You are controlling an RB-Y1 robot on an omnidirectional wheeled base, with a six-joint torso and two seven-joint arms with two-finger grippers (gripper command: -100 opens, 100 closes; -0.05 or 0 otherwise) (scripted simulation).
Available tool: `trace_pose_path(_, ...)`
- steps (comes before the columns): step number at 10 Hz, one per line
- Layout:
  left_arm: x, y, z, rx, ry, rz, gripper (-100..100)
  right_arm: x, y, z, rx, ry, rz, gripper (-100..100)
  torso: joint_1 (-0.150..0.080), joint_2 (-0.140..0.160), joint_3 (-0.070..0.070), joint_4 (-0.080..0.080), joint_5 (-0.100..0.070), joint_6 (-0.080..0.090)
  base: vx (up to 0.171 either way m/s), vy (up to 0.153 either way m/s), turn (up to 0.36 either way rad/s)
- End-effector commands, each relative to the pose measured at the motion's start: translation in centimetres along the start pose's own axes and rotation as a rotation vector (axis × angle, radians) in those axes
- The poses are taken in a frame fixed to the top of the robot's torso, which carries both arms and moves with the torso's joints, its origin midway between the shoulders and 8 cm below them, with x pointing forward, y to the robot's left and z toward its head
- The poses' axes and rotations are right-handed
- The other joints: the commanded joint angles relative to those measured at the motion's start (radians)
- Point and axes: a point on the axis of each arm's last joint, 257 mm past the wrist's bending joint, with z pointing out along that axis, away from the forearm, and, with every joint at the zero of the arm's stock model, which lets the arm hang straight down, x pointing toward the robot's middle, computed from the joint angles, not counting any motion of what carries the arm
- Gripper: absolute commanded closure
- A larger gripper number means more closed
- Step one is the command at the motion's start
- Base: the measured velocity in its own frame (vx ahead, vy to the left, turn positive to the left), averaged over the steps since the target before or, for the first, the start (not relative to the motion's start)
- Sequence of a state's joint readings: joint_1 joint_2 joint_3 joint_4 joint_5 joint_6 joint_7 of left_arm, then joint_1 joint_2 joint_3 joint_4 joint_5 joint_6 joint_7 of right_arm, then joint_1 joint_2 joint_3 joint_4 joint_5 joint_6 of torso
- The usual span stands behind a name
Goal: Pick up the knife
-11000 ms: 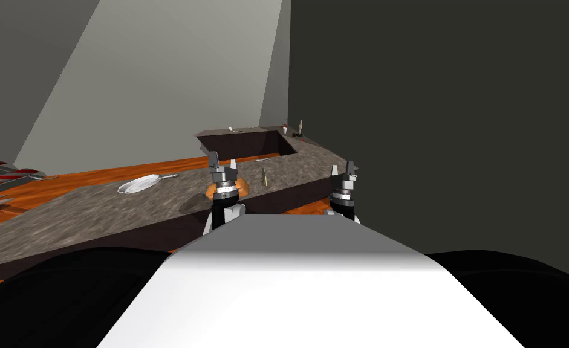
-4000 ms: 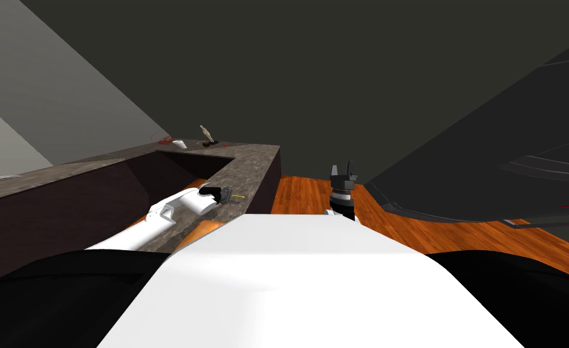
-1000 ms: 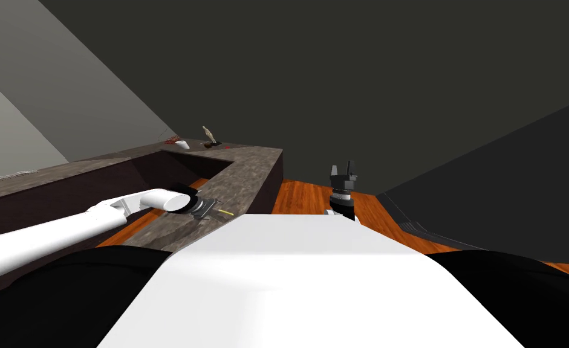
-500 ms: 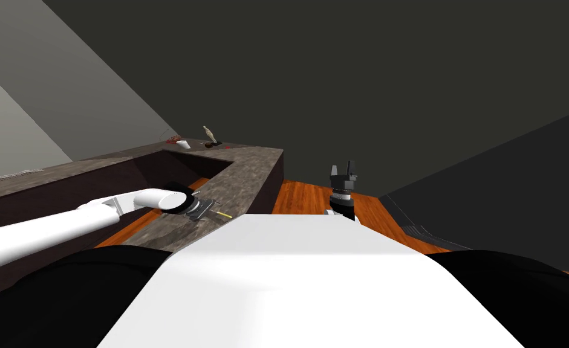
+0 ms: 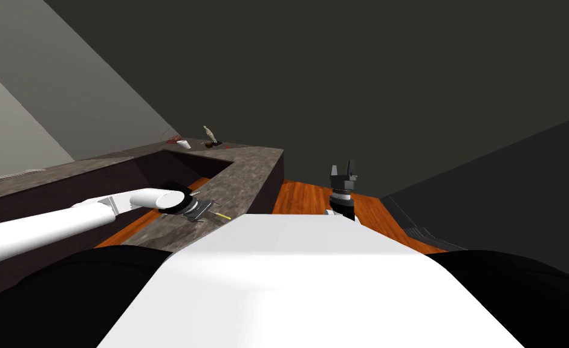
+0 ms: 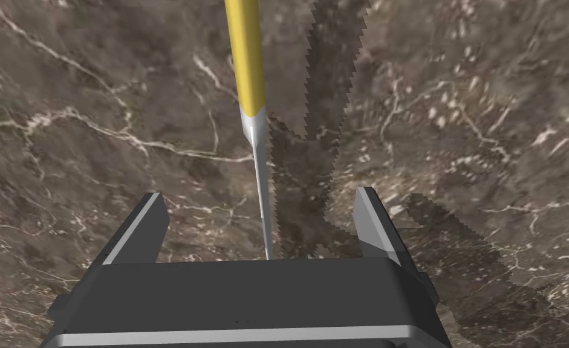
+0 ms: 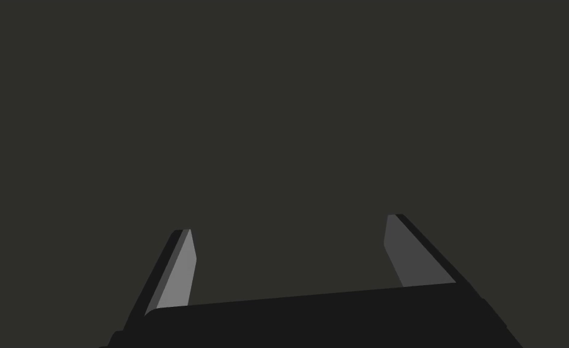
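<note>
Hovering with the left gripper (image 6: 260, 193) close over the brown marbled countertop (image 6: 470, 109), fingers spread wide and clasping nothing. Straddles the knife (image 6: 254, 127), its thin grey blade running up the gap about midway between the two fingers, touching neither, with bare stone on both sides. Points the yellow handle straight away from the gripper's dark body, past the fingertips, and hides the blade tip behind that body. Throws a jagged dark shadow on the stone just beside the blade.

Reaches in, by the head view, with the white left arm from the left, across the dark recess inside the counter's bend, to set the gripper (image 5: 201, 208) over the near arm of the countertop (image 5: 250, 172). Finds the knife (image 5: 222, 215) lying flat there, with stone between it and the recess edge on one side and the outer edge on the other, where the dark front drops to the orange wood floor (image 5: 304, 196). Leaves a pale figurine (image 5: 209, 134) and a small white object (image 5: 183, 144) well apart on the far corner.

Holds the right gripper (image 5: 344, 172) upright above the wood floor, beyond the outer edge and apart from it, fingers (image 7: 177, 272) parted with nothing between them.
</note>
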State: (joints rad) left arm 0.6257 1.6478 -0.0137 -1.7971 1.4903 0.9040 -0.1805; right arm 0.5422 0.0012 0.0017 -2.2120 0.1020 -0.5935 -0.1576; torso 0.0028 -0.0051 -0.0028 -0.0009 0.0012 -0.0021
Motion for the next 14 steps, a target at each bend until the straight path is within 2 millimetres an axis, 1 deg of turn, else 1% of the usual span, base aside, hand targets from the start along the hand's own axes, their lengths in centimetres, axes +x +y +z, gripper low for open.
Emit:
trace_pose_path(1, -0.4, 0.7, 0.8, 0.002, -0.004, -0.024, -100, 0.0, 0.0, 0.0, 0.0, 0.0, 0.0, 0, 0.0, 0.0, 0.0, 0.0, 0.0, 0.0, -0.028, -0.002, -0.168)
trace_pose_path(3, -0.8, 1.6, 1.9, 0.003, -0.008, -0.054, -100, 0.0, 0.0, 0.0, 0.0, 0.0, 0.0, 0, 0.0, 0.003, 0.002, 0.001, 0.0, 0.0, -0.06, -0.005, -0.191)
trace_pose_path(4, -0.7, 1.3, 1.5, 0.003, -0.007, -0.045, -100, 0.0, 0.0, 0.0, 0.0, 0.0, 0.0, 0, 0.0, 0.004, 0.002, 0.001, 0.0, 0.0, -0.027, -0.002, -0.023)
trace_pose_path(5, -0.7, 1.3, 1.6, 0.003, -0.007, -0.047, 100, 0.0, 0.0, 0.0, 0.0, 0.0, 0.0, 0, 0.0, 0.003, 0.002, 0.001, 0.0, 0.0, 0.0, 0.0, 0.0)
trace_pose_path(9, -0.8, 1.4, 1.5, 0.001, -0.008, -0.047, 100, 0.0, 0.0, 0.0, 0.0, 0.0, 0.0, 0, 0.003, -0.002, -0.001, -0.001, 0.003, 0.002, -0.001, 0.001, 0.003)
trace_pose_path(10, -0.8, 1.4, 1.5, 0.001, -0.008, -0.047, 0, 0.0, 0.0, 0.0, 0.0, 0.0, 0.0, 0, 0.003, -0.002, -0.002, -0.001, 0.003, 0.002, 0.0, 0.0, 0.0)
trace_pose_path(11, -0.5, 2.0, 1.2, -0.029, -0.005, -0.041, -100, 0.0, 0.0, 0.0, 0.0, 0.0, 0.0, 0, 0.003, -0.002, -0.002, -0.001, 0.003, 0.002, 0.033, -0.084, 0.021)
trace_pose_path(12, -0.4, 2.3, 1.0, -0.044, -0.003, -0.039, -100, 0.0, 0.0, 0.0, 0.0, 0.0, 0.0, 0, -0.002, -0.004, -0.003, -0.001, 0.002, 0.002, 0.037, -0.165, 0.039)
trace_pose_path(13, -0.4, 2.2, 1.1, -0.034, -0.005, -0.04, -100, 0.0, 0.0, 0.0, 0.0, 0.0, 0.0, 0, -0.007, -0.005, -0.003, -0.001, 0.001, 0.002, 0.012, -0.081, 0.02)
trace_pose_path(14, -0.4, 2.2, 1.1, -0.036, -0.004, -0.04, 0, 0.0, 0.0, 0.0, 0.0, 0.0, 0.0, 0, -0.003, -0.004, -0.003, -0.001, 0.001, 0.002, 0.002, -0.014, 0.0)
